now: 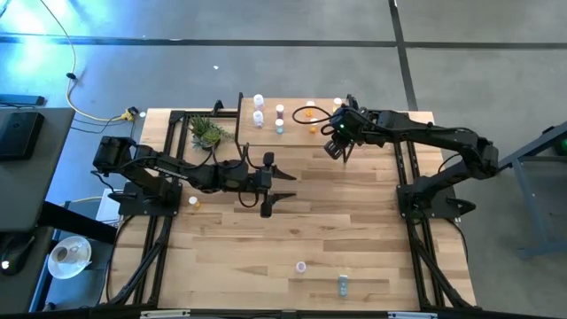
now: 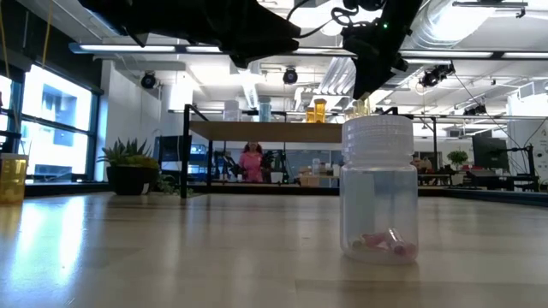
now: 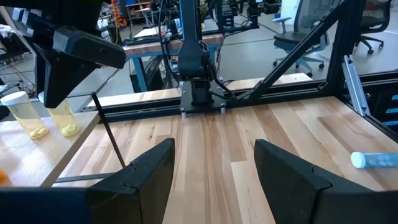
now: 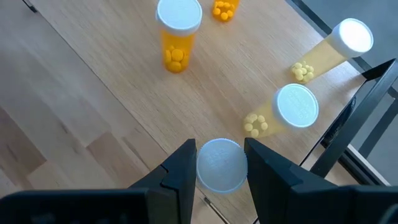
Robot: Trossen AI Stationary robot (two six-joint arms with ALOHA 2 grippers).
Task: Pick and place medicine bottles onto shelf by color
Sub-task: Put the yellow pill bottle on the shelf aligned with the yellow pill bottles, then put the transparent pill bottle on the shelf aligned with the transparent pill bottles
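Right gripper (image 4: 221, 163) over the shelf (image 4: 93, 81), jaws part open above a white-capped bottle (image 4: 220, 164), bottles unlabelled, yellow bottles (image 4: 292, 111) beside, left gripper (image 3: 214, 165) jaws apart above table (image 1: 354, 230).

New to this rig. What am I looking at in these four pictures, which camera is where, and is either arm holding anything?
Two dark robot arms work at a wood-plank table, sorting small medicine bottles by colour onto a low light-wood shelf at its far edge.

The high view looks straight down, the low view sits at table height, and each wrist view looks past that arm's own fingers.

The right claw is over the shelf, part open and empty above a white-capped bottle, beside the yellow-pill bottles and an orange-pill bottle.

The left claw is open and empty over mid-table.

On the table lie a pink-pill bottle, a blue bottle on its side and a small green potted plant.
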